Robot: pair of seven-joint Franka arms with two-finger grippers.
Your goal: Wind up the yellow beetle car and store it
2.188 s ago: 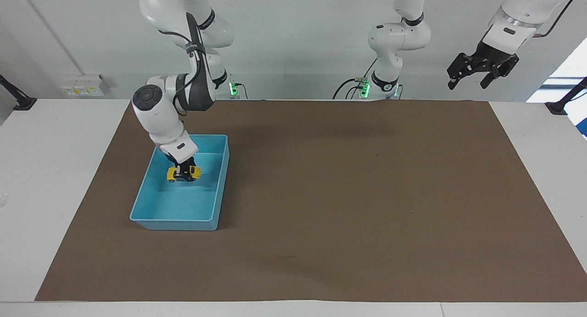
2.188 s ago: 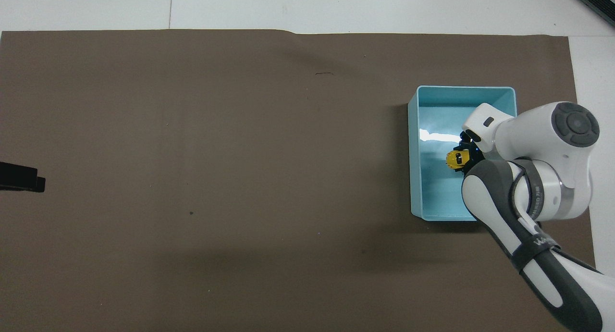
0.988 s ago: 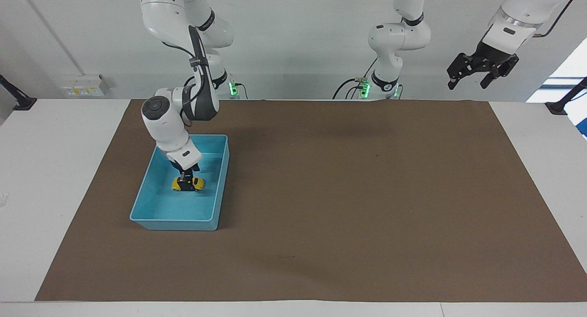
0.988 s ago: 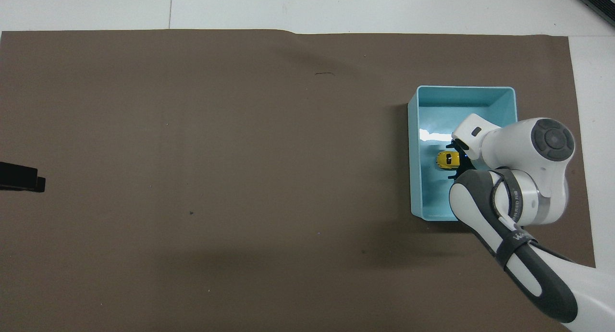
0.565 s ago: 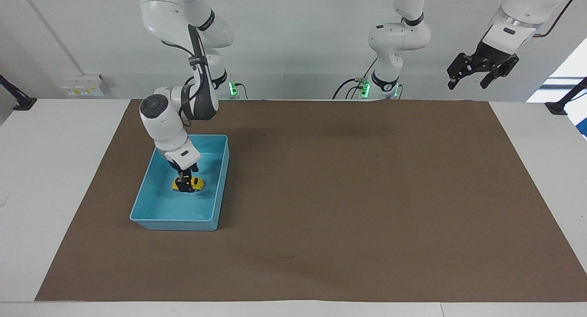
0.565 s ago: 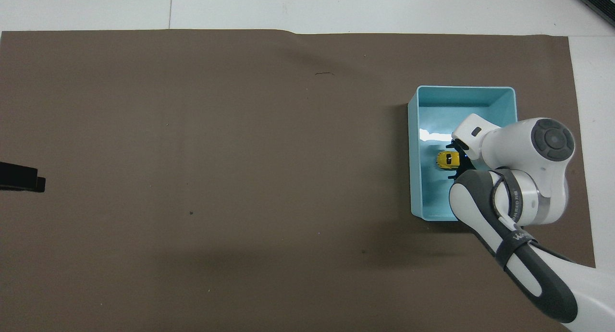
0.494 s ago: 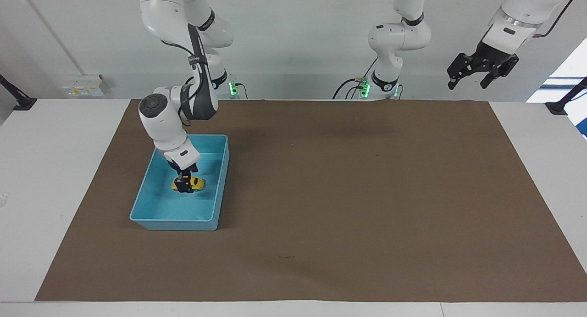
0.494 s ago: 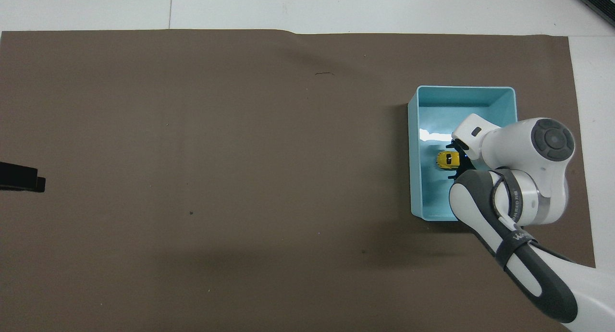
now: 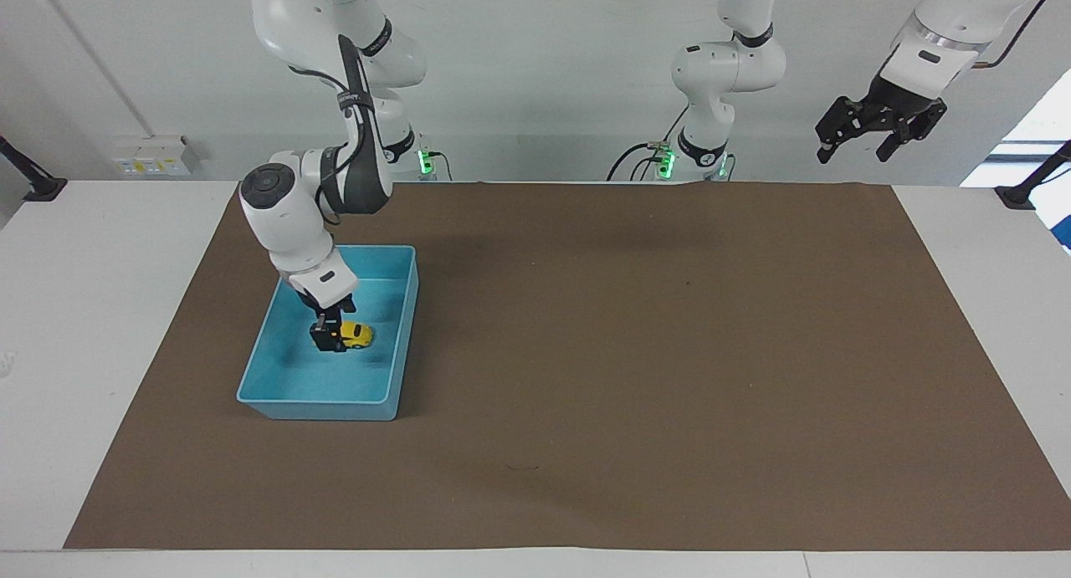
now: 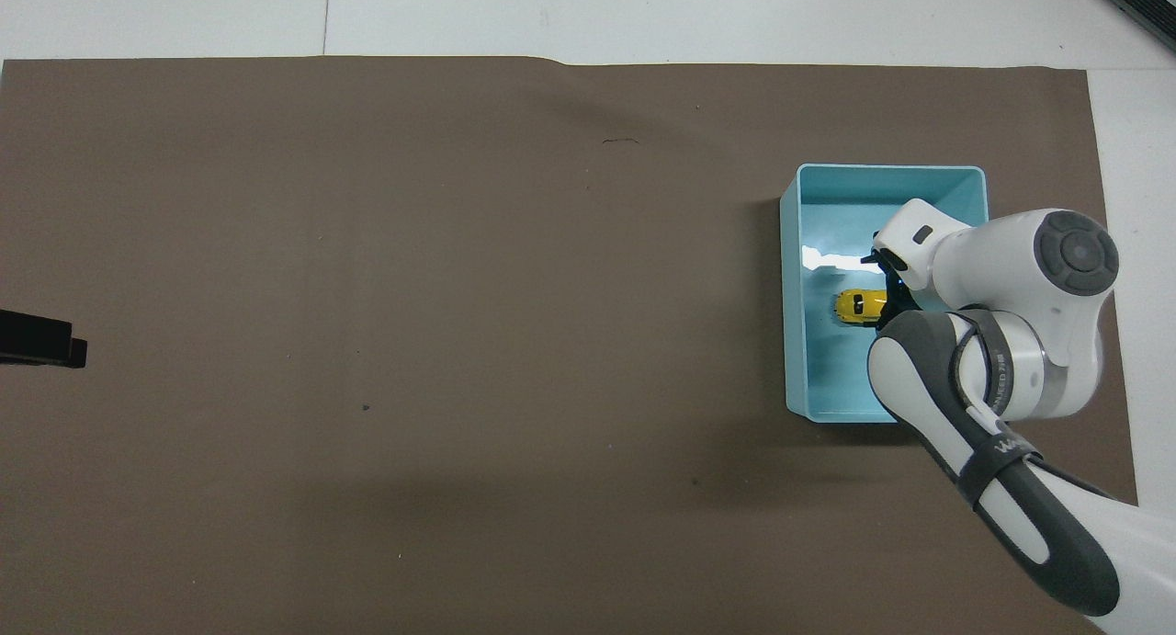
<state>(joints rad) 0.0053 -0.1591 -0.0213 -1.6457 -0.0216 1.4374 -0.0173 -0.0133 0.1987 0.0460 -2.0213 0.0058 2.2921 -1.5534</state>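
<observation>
One yellow beetle car [image 9: 356,335] in bin [image 9: 393,369], beside open right pincer [image 9: 323,338].

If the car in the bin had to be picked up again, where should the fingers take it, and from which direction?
Probably across the car's two long sides, coming straight down from above. It sits on its wheels on the bin floor, away from the walls, so both flanks are free, while the rounded roof would likely slip. The right gripper is already in the bin beside it.
</observation>
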